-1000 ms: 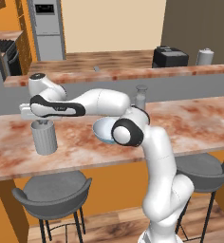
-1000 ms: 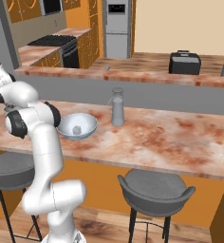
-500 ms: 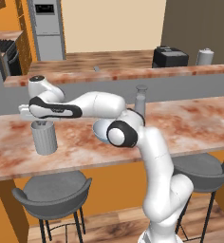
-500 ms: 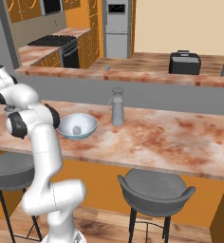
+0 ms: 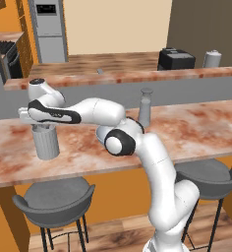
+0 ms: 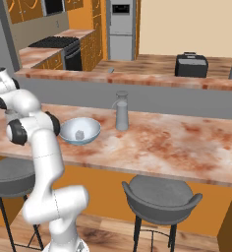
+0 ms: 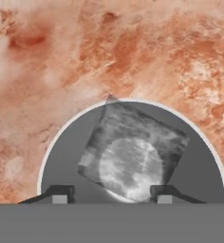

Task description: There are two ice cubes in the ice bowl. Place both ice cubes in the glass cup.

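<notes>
The grey ribbed glass cup (image 5: 45, 142) stands on the near counter at the left. My gripper (image 5: 41, 125) hangs straight above its mouth. In the hand view the gripper (image 7: 112, 194) has its fingertips apart, and one ice cube (image 7: 133, 152) lies loose below them inside the cup's white rim (image 7: 133, 102). The light-blue ice bowl (image 6: 80, 131) sits on the counter right of the arm, with the other ice cube (image 6: 79, 134) in it. In the left base view the arm covers most of the bowl.
A slim grey bottle (image 6: 121, 110) stands behind the bowl. On the far counter sit a black toaster (image 6: 190, 65) and a grey canister (image 5: 212, 58). Grey stools (image 5: 54, 197) stand under the near counter's edge.
The jaws have gone from shut to open over the cup, letting the ice cube go. The arm's elbow has swung left.
</notes>
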### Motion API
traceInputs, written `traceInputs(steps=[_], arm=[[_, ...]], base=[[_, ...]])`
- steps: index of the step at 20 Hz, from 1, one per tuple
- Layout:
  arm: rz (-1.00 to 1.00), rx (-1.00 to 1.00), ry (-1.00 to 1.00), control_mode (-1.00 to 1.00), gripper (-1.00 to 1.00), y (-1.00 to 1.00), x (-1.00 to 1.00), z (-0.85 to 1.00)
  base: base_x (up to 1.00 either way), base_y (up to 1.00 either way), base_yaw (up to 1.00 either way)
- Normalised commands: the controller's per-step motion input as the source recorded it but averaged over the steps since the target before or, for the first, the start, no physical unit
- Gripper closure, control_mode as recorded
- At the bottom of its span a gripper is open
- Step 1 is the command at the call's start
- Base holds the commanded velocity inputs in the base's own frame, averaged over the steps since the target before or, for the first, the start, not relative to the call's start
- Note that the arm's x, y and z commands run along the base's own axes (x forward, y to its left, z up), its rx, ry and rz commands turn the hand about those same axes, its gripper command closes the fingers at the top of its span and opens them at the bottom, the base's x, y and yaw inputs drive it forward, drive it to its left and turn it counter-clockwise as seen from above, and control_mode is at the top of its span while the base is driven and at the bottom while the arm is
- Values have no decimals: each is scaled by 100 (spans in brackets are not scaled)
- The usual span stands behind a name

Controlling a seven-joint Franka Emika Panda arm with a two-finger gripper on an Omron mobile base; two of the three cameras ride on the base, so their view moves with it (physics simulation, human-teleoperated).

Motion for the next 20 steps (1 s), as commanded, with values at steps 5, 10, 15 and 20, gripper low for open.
traceInputs(steps=[5,10,15,20], arm=[[0,0,0,-100,-100,0,3,1],[0,0,-7,-100,-100,0,-18,28],[0,0,-13,-100,-100,0,-18,39],[0,0,-7,-100,-100,-28,-5,17]], base=[[0,0,0],[0,0,0],[0,0,0],[0,0,0]])
